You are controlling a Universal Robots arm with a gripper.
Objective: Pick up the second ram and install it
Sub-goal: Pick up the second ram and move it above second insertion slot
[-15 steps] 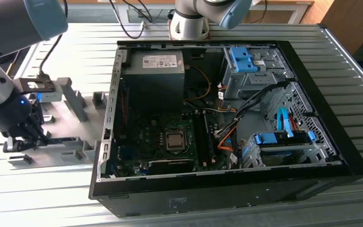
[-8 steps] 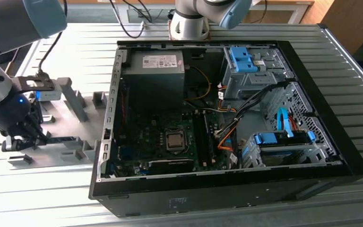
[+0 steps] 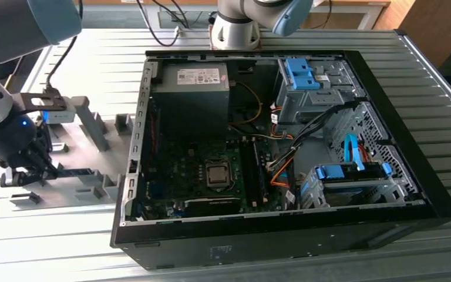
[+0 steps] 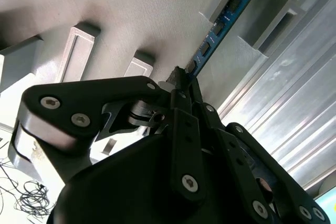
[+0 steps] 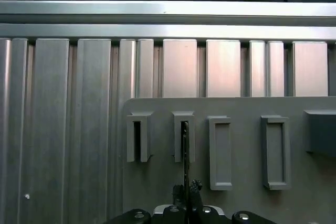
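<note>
Early days here: the gripper [image 5: 187, 187] is pinched tight on the second ram [image 4: 219, 27], which sits in its grey holder block [image 5: 177, 129], nowhere near the motherboard slots [image 3: 251, 170] yet.

The ribbed metal counter [image 3: 53, 252] carries 1 open black computer case [image 3: 288, 247], 1 grey holder plate [image 3: 73, 155] at the exterior view's left, and the arm's base [image 3: 237, 35].

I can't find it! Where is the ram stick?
The second ram sits in the grey holder blocks on the exterior view's left, outside the computer case, at the claw.
</note>
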